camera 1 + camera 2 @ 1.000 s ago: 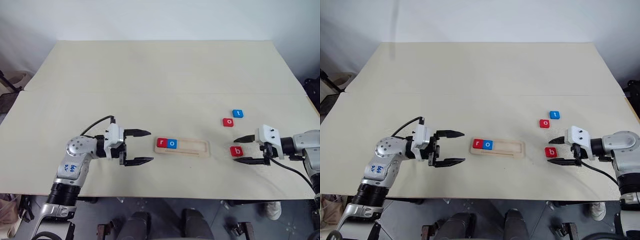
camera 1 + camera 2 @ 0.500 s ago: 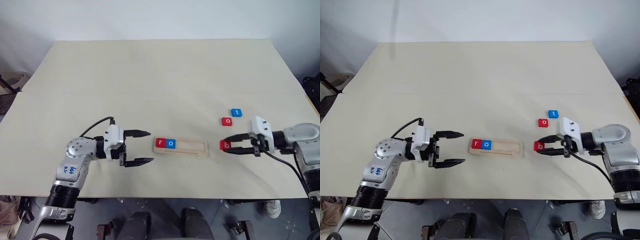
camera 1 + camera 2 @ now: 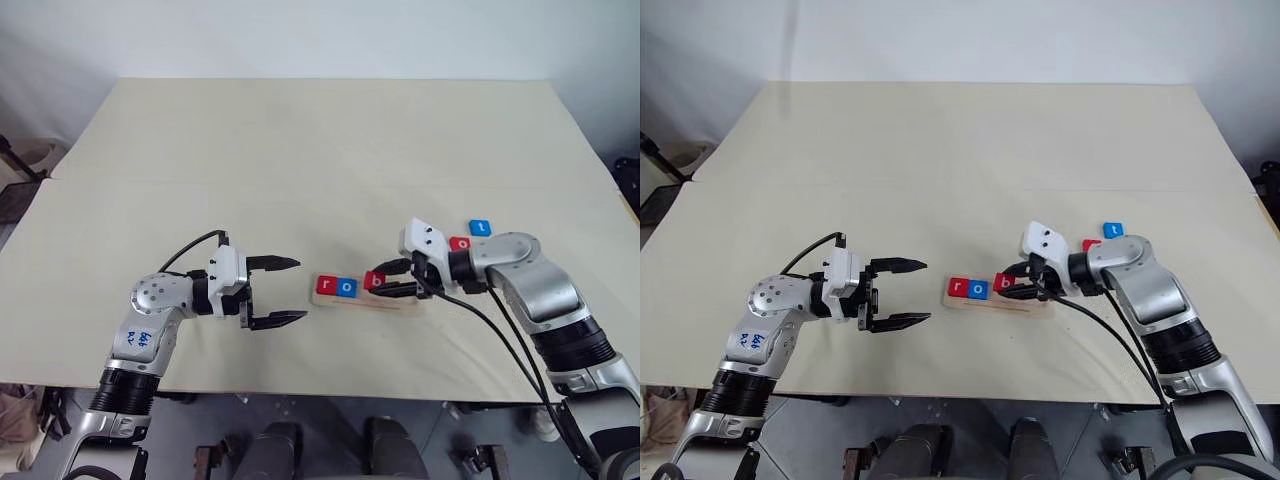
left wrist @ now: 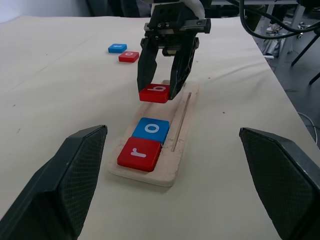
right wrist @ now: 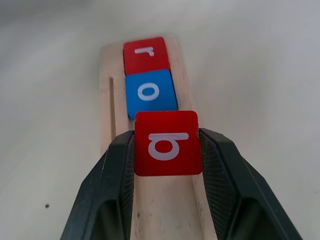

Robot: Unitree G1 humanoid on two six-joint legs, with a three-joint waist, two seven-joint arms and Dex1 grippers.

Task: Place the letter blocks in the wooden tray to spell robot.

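the right gripper (image 3: 392,279) is clamped on the red b block (image 5: 167,142), one black finger pressed against each side edge, and holds it just above the wooden tray (image 4: 183,122), close beside the blue o block (image 4: 151,130). the red r block (image 4: 139,153) and that blue o sit touching each other at the tray's nine o'clock end in the head views; the rest of the groove towards three o'clock lies bare under the held block. the red o block (image 3: 459,243) and the blue t block (image 3: 480,227) lie on the table (image 3: 300,150) at about two o'clock from the tray, near each other. the left gripper (image 3: 285,292) hovers at nine o'clock of the tray, well apart from it, fingers spread wide and holding nothing.
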